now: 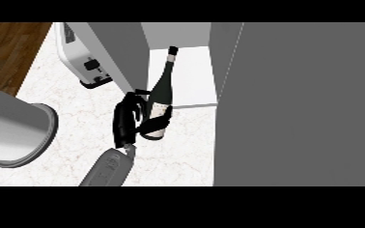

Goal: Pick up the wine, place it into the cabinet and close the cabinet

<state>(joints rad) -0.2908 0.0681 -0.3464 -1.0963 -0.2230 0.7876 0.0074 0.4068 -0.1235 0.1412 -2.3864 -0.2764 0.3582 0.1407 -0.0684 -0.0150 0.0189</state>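
Observation:
The dark wine bottle (161, 89) with a white label is tilted, its neck pointing into the open cabinet (192, 77) and its base still over the counter. My left hand (127, 121) is shut on the bottle's lower part from the left, its thumb crossing the bottle near the base. The grey forearm enters from the lower left. The cabinet's white floor shows between its grey left side wall and the large open right door (292, 101). My right hand does not show.
A white toaster (84, 60) stands on the marble counter (178, 149) left of the cabinet's left side wall. A grey round container (25, 130) sits at the left edge. Wooden floor (18, 48) shows at the far left.

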